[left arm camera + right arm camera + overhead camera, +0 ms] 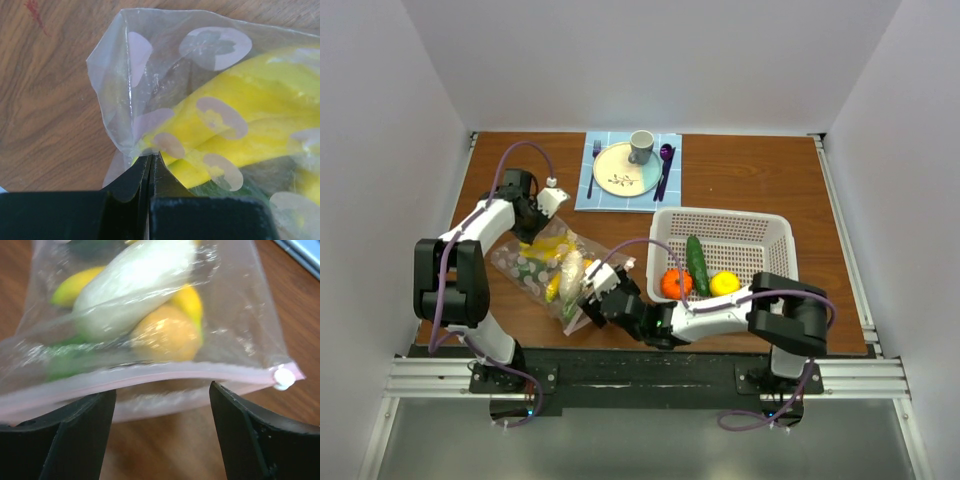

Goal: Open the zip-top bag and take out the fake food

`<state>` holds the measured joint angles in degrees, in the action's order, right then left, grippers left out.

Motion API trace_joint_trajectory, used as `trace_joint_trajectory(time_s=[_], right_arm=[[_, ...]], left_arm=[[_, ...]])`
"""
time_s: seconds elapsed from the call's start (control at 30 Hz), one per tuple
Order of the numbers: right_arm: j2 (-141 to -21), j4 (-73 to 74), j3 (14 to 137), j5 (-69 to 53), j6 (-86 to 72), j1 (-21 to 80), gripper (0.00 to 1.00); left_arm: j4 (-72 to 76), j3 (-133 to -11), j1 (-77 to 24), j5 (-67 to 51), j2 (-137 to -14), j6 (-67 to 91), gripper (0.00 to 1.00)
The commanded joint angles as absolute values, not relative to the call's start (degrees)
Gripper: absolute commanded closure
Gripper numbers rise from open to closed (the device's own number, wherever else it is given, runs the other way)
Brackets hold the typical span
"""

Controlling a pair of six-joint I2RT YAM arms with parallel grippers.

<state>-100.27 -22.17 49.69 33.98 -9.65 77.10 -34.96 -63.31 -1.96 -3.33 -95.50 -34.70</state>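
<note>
Clear zip-top bag (535, 262) is clenched by left claw (150, 159), right claw (162, 390) released; one basket (775, 225) holds three fake food pieces (697, 263).

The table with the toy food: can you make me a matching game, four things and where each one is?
Things
1. round orange plastic fruit
2. yellow plastic banana
3. grey cup
4. left gripper

Places
A. inside the clear zip-top bag with the pink zipper
B. on the blue checked placemat
C. shut on that bag's corner
D. in the white perforated basket

Pairs: 1-D, 2-A, 3-B, 4-C
</note>
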Motion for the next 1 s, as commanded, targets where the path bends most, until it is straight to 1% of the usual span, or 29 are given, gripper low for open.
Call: trace_joint_trajectory(time_s=[0.0, 0.23, 0.43, 0.5, 0.6, 0.63, 0.7, 0.73, 0.8, 0.83, 0.97], right_arm=[[-102.0, -27.2, 53.9, 28.0, -9.8, 73.6, 0.14], [-107.8, -26.2, 58.7, 23.1, -11.2, 73.0, 0.13], [-112.5, -25.9, 61.8, 23.5, -11.8, 72.9, 0.12], [-113.7, -26.1, 62.4, 23.8, -11.7, 72.9, 0.15], [-113.7, -27.6, 62.1, 24.8, -11.1, 72.7, 0.29], [-113.5, -28.5, 61.2, 25.0, -10.8, 72.6, 0.38], [-112.3, -30.3, 60.5, 25.9, -10.6, 72.5, 0.49], [-111.3, -30.8, 59.7, 26.2, -10.3, 72.5, 0.58], [-110.3, -31.6, 59.0, 27.5, -10.3, 72.5, 0.64], [-109.4, -31.7, 58.4, 27.6, -10.1, 72.5, 0.69], [-106.8, -30.7, 56.3, 27.6, -10.5, 72.6, 0.79]], left_arm=[[-33.4, -62.7, -2.1, -3.4, -94.5, -35.6, 1.00], [-33.7, -63.7, -2.2, -4.5, -95.1, -35.5, 1.00], [-34.0, -63.5, -2.5, -5.5, -95.0, -35.5, 1.00], [-34.3, -63.5, -2.6, -6.0, -94.7, -35.6, 1.00], [-34.3, -63.2, -2.7, -6.4, -94.4, -35.8, 1.00], [-34.4, -62.9, -2.7, -6.4, -94.3, -35.7, 1.00], [-34.3, -62.6, -2.7, -6.2, -94.1, -36.0, 1.00], [-34.1, -62.2, -2.7, -6.1, -94.2, -36.3, 1.00], [-33.7, -61.6, -2.7, -5.2, -94.2, -36.4, 1.00], [-33.4, -61.5, -2.7, -5.0, -94.3, -36.6, 1.00], [-32.9, -61.1, -2.7, -4.4, -94.7, -36.6, 1.00]])
